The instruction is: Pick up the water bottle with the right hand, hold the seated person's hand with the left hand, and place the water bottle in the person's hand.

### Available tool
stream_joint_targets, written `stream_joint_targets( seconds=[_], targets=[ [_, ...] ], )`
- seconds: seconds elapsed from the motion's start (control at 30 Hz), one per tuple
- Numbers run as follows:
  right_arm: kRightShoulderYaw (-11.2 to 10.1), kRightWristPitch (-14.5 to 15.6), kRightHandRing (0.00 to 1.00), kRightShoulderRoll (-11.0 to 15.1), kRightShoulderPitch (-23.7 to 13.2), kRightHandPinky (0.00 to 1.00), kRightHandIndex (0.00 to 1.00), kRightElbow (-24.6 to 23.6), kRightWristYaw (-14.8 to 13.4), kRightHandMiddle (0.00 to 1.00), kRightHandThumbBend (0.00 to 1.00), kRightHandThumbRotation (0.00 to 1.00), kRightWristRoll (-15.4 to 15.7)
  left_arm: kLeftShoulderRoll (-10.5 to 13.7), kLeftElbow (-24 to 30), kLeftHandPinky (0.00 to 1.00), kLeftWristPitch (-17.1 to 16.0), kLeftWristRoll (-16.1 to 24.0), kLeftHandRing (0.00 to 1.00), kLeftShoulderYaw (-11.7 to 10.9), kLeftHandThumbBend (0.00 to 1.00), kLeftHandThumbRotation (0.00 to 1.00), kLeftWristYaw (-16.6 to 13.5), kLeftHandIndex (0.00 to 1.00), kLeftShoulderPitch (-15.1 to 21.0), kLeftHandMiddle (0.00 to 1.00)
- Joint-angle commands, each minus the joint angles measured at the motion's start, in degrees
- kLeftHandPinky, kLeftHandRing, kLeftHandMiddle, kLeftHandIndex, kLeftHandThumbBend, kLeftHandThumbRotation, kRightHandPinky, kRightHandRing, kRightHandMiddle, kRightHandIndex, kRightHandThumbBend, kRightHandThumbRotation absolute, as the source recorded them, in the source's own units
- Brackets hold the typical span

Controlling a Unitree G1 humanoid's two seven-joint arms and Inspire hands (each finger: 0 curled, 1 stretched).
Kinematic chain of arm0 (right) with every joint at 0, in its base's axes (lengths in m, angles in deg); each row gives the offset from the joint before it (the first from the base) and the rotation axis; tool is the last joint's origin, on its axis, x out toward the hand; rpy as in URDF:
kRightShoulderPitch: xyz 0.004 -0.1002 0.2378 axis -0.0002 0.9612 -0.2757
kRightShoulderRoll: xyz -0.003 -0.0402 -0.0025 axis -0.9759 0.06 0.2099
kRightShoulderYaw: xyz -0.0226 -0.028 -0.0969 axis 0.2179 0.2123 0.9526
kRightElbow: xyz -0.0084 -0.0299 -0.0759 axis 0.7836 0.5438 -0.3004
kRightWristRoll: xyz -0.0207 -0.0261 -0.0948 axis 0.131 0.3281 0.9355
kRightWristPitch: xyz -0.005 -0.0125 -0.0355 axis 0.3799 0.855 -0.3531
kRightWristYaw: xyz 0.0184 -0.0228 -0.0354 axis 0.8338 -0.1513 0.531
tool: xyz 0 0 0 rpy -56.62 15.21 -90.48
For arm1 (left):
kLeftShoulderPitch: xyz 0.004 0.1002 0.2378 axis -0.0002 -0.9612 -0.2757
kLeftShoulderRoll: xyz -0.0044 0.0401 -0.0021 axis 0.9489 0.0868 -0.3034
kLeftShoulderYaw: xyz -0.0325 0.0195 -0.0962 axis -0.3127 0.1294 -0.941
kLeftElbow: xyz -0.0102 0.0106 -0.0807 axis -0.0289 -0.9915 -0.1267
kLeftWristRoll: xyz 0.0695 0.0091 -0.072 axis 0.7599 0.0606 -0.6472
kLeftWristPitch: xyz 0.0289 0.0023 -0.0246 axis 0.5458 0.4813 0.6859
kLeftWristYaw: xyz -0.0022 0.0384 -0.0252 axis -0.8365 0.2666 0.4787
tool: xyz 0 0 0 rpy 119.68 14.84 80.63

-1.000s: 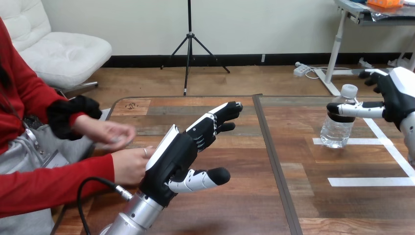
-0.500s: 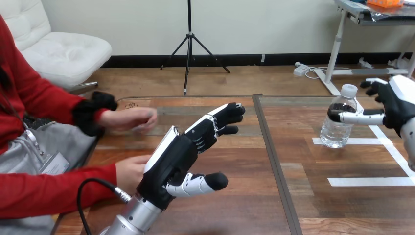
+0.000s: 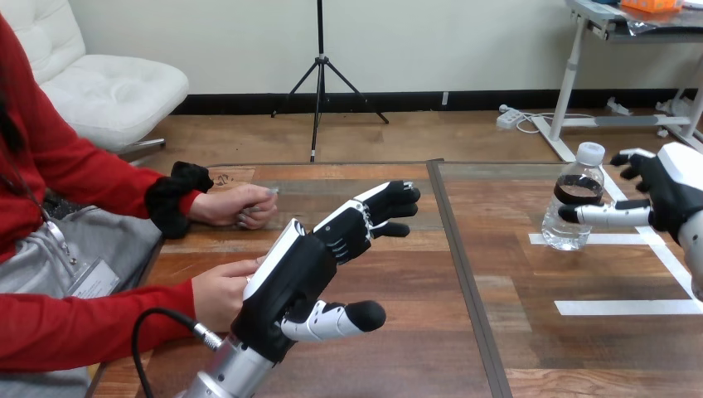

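1. Clear plastic water bottle point(image 3: 572, 207) stands upright on the wooden counter point(image 3: 414, 348), far to your right, by the white tape lines point(image 3: 630, 308).
2. Your right hand point(image 3: 667, 191) is just beside it, with the thumb across the bottle's front and the fingers point(image 3: 632, 157) loose, not closed round it.
3. Your left hand point(image 3: 290, 274) hovers left of centre, its fingers point(image 3: 365, 217) straight and holding nothing.
4. One person's hand point(image 3: 217, 290) sits just behind your left hand's back. The other fisted hand point(image 3: 240, 206) rests farther back.
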Motion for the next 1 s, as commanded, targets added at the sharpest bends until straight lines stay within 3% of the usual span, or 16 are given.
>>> stream_joint_targets(
  seconds=[0.0, 0.33, 0.97],
  targets=[
    [1.3, -1.6, 0.73, 1.0, -6.2, 0.60, 0.85, 0.3, -1.7, 0.80, 1.00, 0.53, 0.8, -0.2, 2.5, 0.78, -1.5, -0.6, 0.86, -0.3, 0.92, 0.67, -0.3, 0.86, 1.0, 0.87],
    [2.3, -1.6, 0.67, 0.4, -5.8, 0.57, 0.79, 1.5, -2.1, 0.73, 1.00, 0.45, 1.5, -0.2, 3.1, 0.77, -1.9, -0.7, 0.85, -0.3, 0.93, 0.68, -0.6, 0.85, 0.3, 0.86],
    [2.3, -2.2, 0.59, -1.0, -4.9, 0.52, 0.70, 3.0, -1.4, 0.64, 1.00, 0.29, 0.4, -0.7, 3.8, 0.75, -2.0, -1.5, 0.84, -0.3, 0.93, 0.68, -0.6, 0.82, -0.3, 0.85]
  ],
)
